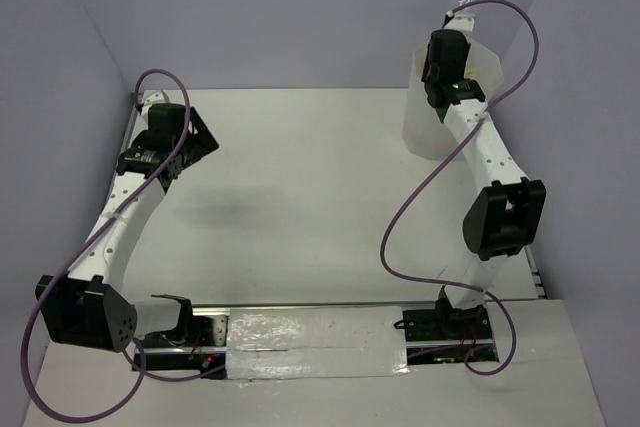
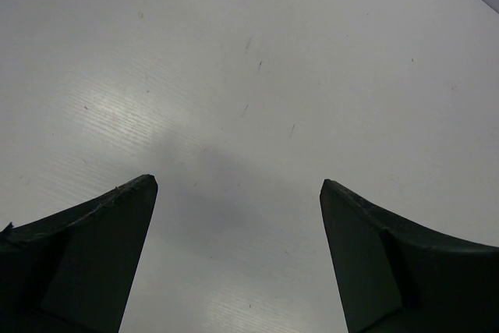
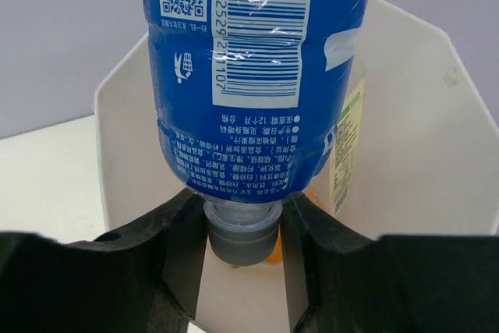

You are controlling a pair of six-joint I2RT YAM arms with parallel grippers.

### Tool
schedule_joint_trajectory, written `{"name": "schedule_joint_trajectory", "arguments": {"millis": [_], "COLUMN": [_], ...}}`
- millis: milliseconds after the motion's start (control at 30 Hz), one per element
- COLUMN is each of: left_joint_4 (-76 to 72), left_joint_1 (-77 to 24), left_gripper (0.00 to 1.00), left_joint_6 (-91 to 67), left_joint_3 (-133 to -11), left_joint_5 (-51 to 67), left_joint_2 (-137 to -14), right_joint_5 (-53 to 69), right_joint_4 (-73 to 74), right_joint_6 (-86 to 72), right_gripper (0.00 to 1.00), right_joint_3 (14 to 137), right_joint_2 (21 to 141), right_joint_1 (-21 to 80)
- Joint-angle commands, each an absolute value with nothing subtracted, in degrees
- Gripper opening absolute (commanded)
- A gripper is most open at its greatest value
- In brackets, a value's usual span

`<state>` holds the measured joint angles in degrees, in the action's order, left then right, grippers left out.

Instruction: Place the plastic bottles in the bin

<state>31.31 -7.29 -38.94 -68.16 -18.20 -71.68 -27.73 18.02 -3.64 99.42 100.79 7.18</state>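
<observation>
Pinching barcoded, QR-coded blue-labelled bottle (image 3: 234,76) over bin (image 3: 440,154)

Glossy, crinkled film wraps the clear plastic blue-labelled bottle (image 3: 234,76). The translucent white plastic bin (image 3: 437,154) is smooth and matt; the white bench (image 2: 249,60) is finely ribbed and faintly shiny.
</observation>
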Motion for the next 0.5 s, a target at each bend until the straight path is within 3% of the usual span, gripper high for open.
{"name": "schedule_joint_trajectory", "arguments": {"millis": [0, 67, 167, 467], "left_joint_4": [29.53, 29.53, 29.79, 29.71], "left_joint_1": [-6.86, -6.94, -6.94, -6.94], "left_gripper": [1.00, 1.00, 1.00, 0.99], "left_joint_6": [-37.62, -37.62, -37.53, -38.41], "left_joint_3": [-68.64, -68.47, -68.47, -67.94], "left_joint_5": [-19.07, -19.07, -18.98, -18.11], "left_joint_2": [-71.63, -71.46, -71.19, -69.79], "right_joint_5": [-28.83, -28.65, -29.00, -26.73], "right_joint_4": [14.42, 14.50, 16.42, 25.99], "right_joint_6": [-5.27, -5.88, -6.41, -8.78], "right_gripper": [0.48, 0.70, 0.87, 0.94], "right_joint_3": [99.06, 98.70, 100.36, 110.47], "right_joint_2": [99.32, 98.62, 97.39, 93.52], "right_joint_1": [6.77, 6.77, 6.77, 6.85]}}
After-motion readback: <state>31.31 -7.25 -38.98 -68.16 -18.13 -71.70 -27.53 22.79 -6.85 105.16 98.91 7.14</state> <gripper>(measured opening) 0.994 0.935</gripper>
